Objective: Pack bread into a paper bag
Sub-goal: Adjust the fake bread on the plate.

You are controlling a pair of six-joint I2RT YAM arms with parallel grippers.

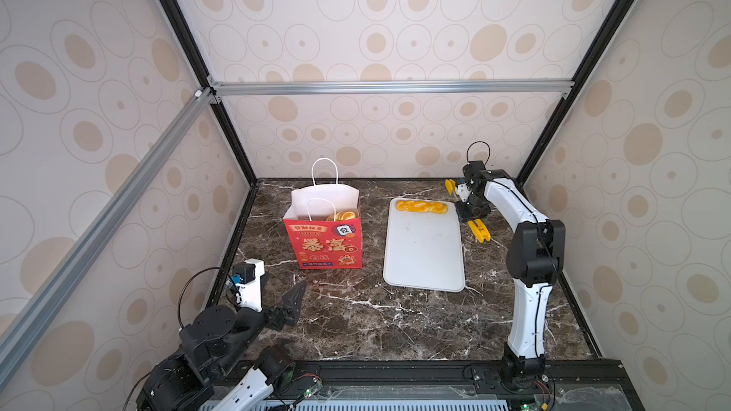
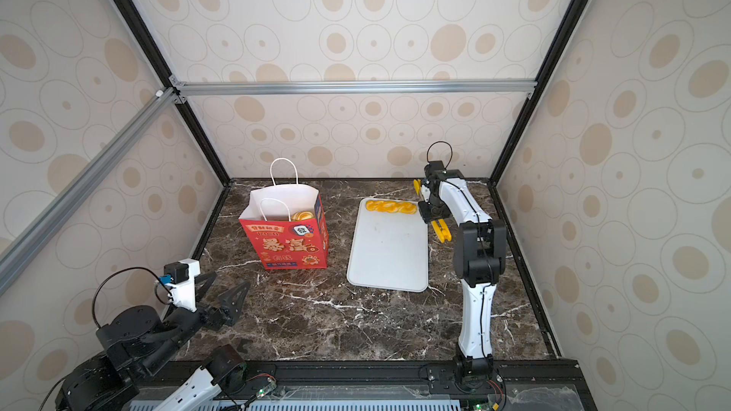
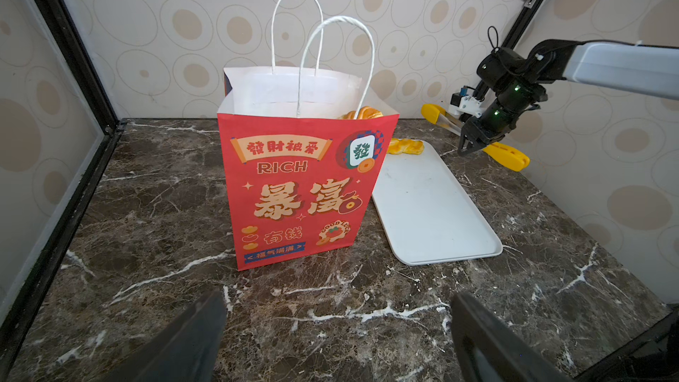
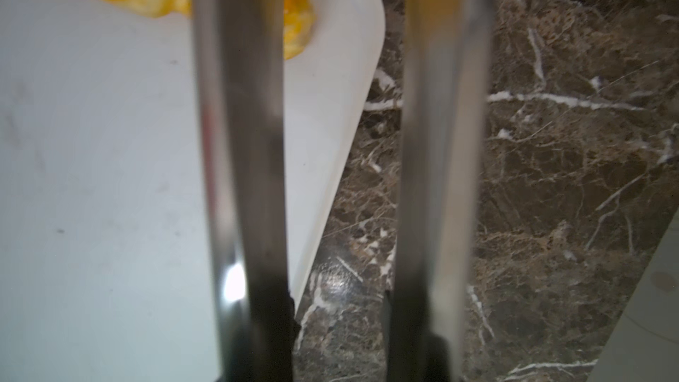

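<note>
**Top views:** L gripper (image 2: 223,286) has its jaws spread wide and holds nothing. It is raised at the near-left of the table (image 1: 356,318), well apart from the paper bag (image 1: 322,239). R gripper (image 1: 468,216) has its jaws down over the tongs (image 1: 480,231), just beside the far right corner of the tray (image 1: 423,255). Whether they clamp the tongs yet can't be told. One twisted bread stick (image 1: 421,207) lies along the tray's far edge. Other bread (image 1: 341,216) shows inside the bag, toward its right side.

**L wrist view:** Bag is upright w/ mouth open and handles (image 3: 323,49) standing. A golden piece peeks just over the front rim. The tongs' long yellow ends, prob. the handles, lie on the near side, pointing away from the stick.

**R wrist view:** Two blurred metal tong arms w/ a gap btw them, the stick's end and tray corner behind. The fingers aren't clearly visible, so the grip is unconfirmed.

**Risks (judgement):**
- An off-centre pinch could let the tongs swivel or slip.
- The tips need turning toward the stick, and that sweep could nudge the tray or shove the stick off the far edge.
- The stick is long and the bag looks well filled on its right. It may catch the rim or a handle and tip the bag, esp. as L isn't bracing it.
</note>
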